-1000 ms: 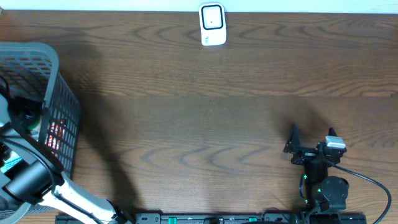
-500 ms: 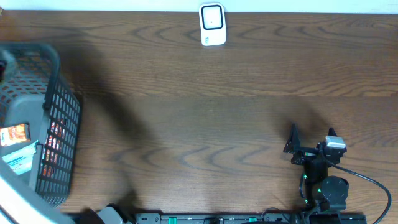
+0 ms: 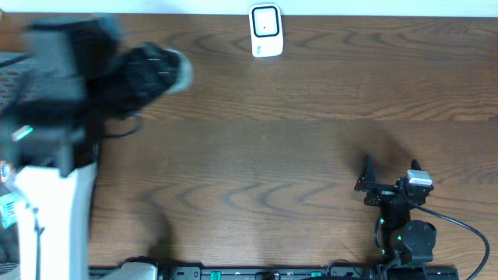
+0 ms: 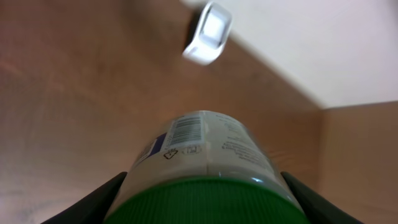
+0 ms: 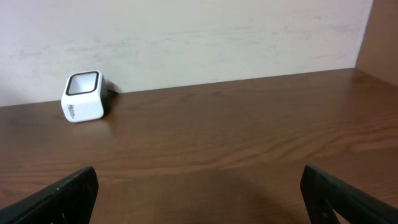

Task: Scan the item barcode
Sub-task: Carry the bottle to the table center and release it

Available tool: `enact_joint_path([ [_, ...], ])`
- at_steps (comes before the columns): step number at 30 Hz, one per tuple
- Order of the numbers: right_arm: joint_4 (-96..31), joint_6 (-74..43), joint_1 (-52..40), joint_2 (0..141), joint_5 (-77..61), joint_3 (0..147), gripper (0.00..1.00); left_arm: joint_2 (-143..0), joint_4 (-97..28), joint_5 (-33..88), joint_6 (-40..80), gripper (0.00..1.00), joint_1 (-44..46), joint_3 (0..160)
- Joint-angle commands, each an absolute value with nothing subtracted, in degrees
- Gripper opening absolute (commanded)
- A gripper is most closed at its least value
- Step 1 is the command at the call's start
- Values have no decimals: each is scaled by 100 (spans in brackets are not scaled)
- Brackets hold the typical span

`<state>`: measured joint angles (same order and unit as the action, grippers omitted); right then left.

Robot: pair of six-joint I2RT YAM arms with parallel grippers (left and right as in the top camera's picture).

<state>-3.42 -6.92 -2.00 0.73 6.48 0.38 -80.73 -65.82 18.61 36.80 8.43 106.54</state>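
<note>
1. Bottle (image 4: 205, 162) with a green cap sits clamped between the left jaws, held aloft over the left side of the worktop (image 3: 272, 155), well apart from the scanner (image 3: 265, 31).
2. Gripped near the cap end, its label is uncovered: the barcode (image 4: 186, 129) shows plainly on the upper side in the left wrist view, with the white scanner ahead, beyond the bottle's far end.
3. Left arm (image 3: 54, 202) appears blurred from overhead, so the bottle itself cannot be made out there.
4. Right jaws stand wide apart and empty near the worktop's front right, apparently parked clear of the path to the scanner.
5. Judged from this, the carry is under way; the barcode likely needs turning to face the scanner's window.
</note>
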Motion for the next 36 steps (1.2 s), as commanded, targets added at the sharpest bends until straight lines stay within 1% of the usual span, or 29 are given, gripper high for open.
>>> enact_joint_path([
  [1,-364,-615,-235,67,720,32,98,-8774,-6556,587,4084,68,1684,10396],
  [10,-364,-615,-235,67,720,32,99,-10825,-6394,421,4182,68,2722,10283],
  [14,-364,-615,-235,67,720,32,99,-11611,-6263,419,4880,67,3076,10280],
  [22,-364,-615,-235,67,720,32,99,-12665,-5964,373,6873,67,3673,10280],
  [27,-364,-615,-235,67,720,32,99,-13030,-5610,1,7454,67,4139,10254],
  [28,-364,-615,-235,67,720,32,99,-13074,-5575,-191,7472,69,4246,10254],
  [30,-364,-615,-235,67,720,32,99,-13085,-5564,-539,7489,82,4436,10254],
  [32,-364,-615,-235,67,720,32,99,-12997,-5586,-762,7465,91,4582,10259],
  [33,-364,-615,-235,67,720,32,99,-12923,-5629,-825,7459,94,4622,10265],
  [36,-364,-615,-235,67,720,32,99,-12479,-5664,-996,7109,97,4670,10267],
])
